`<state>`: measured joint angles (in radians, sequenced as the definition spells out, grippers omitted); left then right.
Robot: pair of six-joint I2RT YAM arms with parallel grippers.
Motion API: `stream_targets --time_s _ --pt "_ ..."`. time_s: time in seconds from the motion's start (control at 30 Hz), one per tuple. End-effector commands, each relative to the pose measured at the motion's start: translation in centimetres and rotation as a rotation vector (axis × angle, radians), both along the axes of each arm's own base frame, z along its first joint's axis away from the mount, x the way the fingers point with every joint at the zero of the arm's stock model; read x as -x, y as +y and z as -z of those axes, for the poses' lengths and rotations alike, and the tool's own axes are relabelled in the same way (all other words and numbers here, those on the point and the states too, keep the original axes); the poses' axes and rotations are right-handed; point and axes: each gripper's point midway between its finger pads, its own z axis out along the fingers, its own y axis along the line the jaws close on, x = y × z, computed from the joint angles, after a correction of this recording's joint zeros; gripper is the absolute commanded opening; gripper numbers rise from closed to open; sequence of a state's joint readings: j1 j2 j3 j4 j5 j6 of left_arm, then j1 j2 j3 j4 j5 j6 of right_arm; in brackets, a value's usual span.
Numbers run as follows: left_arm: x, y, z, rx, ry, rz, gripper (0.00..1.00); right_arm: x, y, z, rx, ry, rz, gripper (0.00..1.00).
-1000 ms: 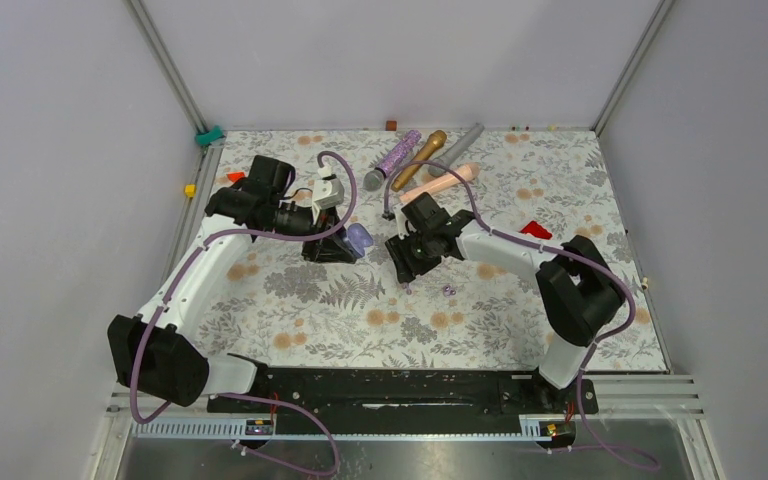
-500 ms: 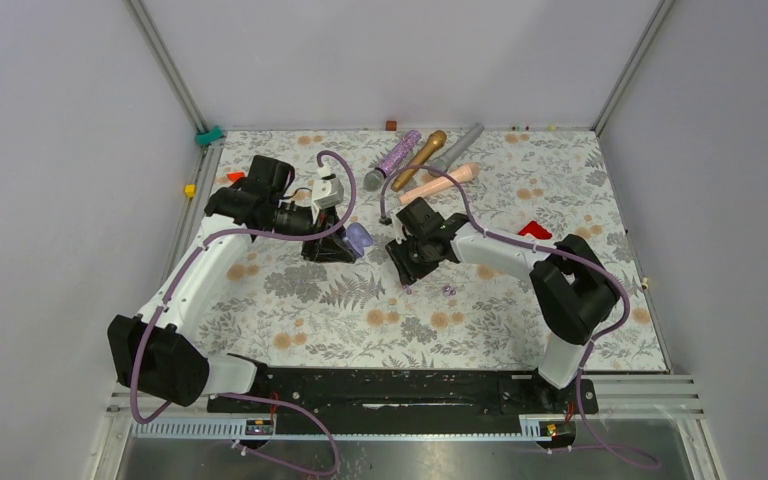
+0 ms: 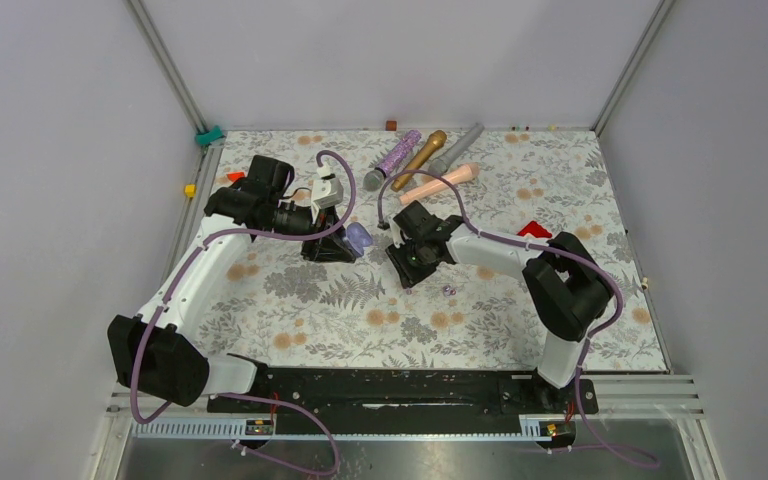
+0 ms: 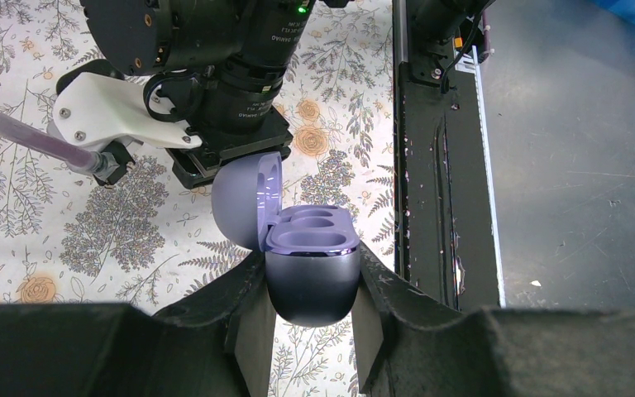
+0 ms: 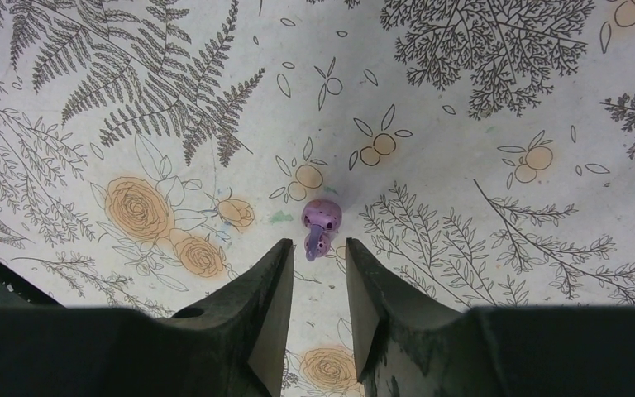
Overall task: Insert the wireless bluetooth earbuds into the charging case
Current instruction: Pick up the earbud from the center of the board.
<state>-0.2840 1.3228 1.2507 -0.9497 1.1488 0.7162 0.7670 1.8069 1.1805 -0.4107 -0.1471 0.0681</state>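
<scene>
1. One gripper, the left gripper (image 4: 310, 277), sits at about 9 o'clock of the middle of the flowered table (image 3: 290, 330).
2. It is clamped tight on the charging case (image 4: 314, 240), with its black fingers (image 4: 252, 318) pressed against either side of the case's rounded lower half.
3. The case is glossy purple. Its lid (image 4: 244, 198) is swung up and back at 10 o'clock of the body, and the moulded wells in the top tray face upward. The case does not touch the table.
4. Near the table's middle, the right gripper (image 5: 317, 252) points straight down at the cloth. Its jaws are partly apart, leaving a narrow gap that is still wider than a bud.
5. One purple earbud (image 5: 322, 217) lies on the table at 12 o'clock of that gap. Its stem reaches down to just between the fingertips. Neither finger visibly touches it, so it is not gripped.
6. In the top view a second purple bud (image 3: 448, 291) lies on the cloth at 4 o'clock of the right gripper and near it. It is too small to make out further.
7. Four microphones (image 3: 420, 158) lie fanned out at 12 o'clock, toward the table's far edge.
</scene>
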Motion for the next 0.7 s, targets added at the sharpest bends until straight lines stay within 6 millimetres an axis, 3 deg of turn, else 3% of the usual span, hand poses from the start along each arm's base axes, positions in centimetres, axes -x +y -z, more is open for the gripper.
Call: stream_targets --time_s 0.0,0.67 --pt "0.26 -0.32 -1.86 0.06 -0.049 0.034 0.0 0.27 0.2 0.2 0.017 -0.002 -0.019 0.36" --pt "0.26 -0.29 -1.86 0.06 -0.052 0.033 0.0 0.57 0.36 0.53 0.029 0.004 -0.035 0.31"
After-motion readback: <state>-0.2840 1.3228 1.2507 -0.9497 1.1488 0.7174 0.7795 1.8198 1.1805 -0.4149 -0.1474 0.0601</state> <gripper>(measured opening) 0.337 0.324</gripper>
